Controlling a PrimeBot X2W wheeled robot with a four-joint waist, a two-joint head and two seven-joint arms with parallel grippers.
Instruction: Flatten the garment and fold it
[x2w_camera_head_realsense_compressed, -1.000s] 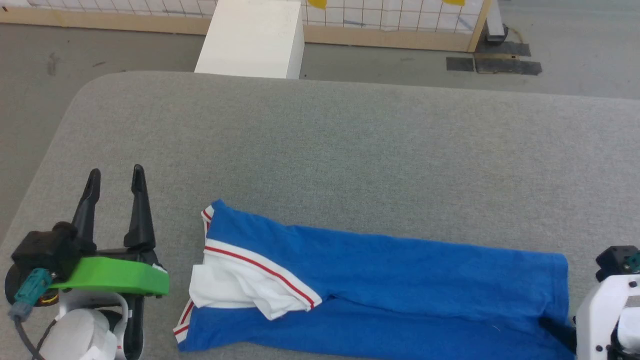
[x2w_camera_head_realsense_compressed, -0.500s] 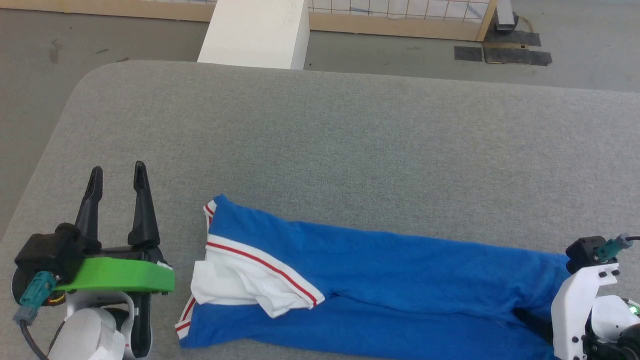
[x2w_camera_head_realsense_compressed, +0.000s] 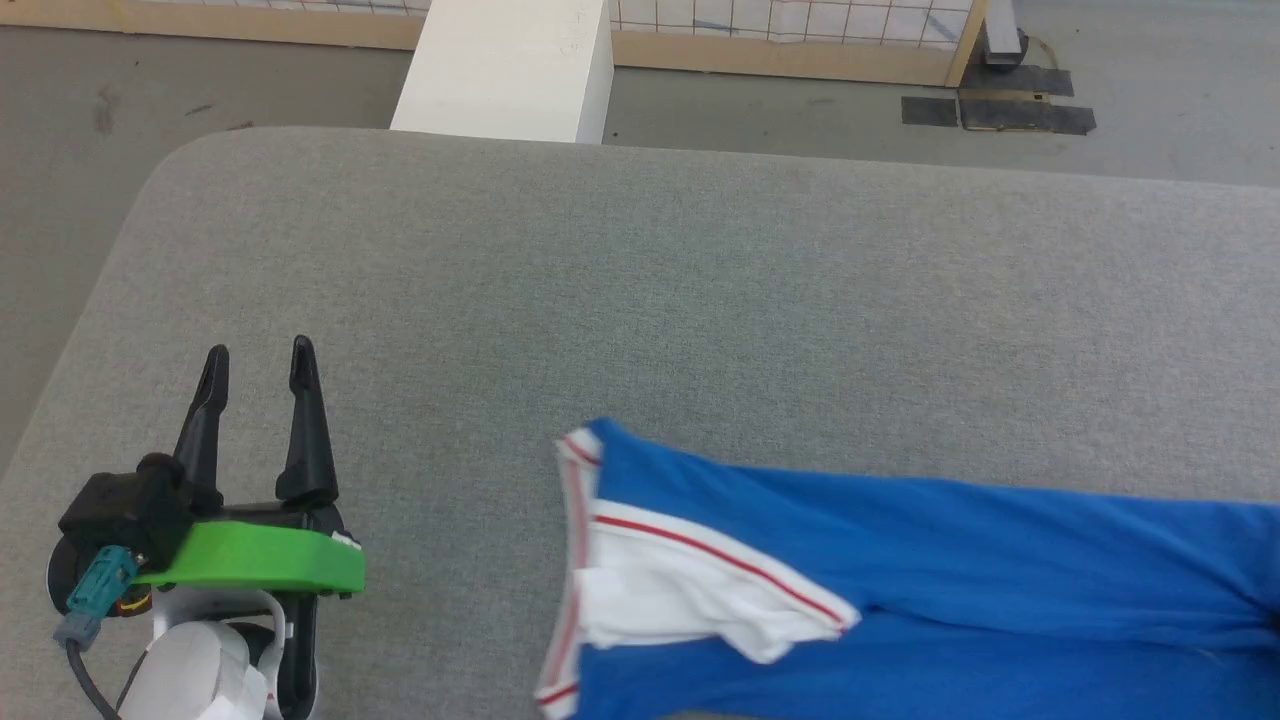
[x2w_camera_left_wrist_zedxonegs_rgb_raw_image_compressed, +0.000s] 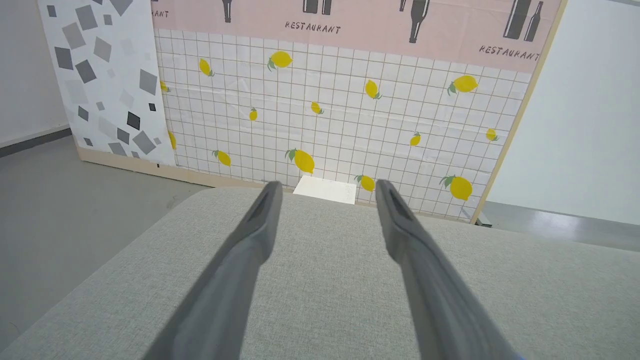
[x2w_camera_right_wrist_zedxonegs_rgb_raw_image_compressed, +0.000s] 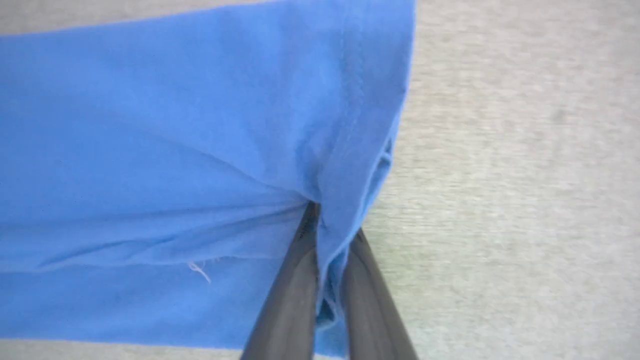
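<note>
Up close in the right wrist view, the right gripper (x2w_camera_right_wrist_zedxonegs_rgb_raw_image_compressed: 334, 220) pinches the blue garment (x2w_camera_right_wrist_zedxonegs_rgb_raw_image_compressed: 150, 150) by its edge. The head view shows the left gripper (x2w_camera_head_realsense_compressed: 258, 348) open over the gray bench (x2w_camera_head_realsense_compressed: 640, 280).

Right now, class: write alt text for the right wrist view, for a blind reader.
The right gripper, shut, pinches a fold of the royal-blue soft jersey garment near its stitched edge, above a grey woven surface.

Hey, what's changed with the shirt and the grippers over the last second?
The right gripper closed on the blue edge of the garment and dragged it toward the robot's right across the grey surface. The left gripper stayed open, apart from the cloth.
</note>
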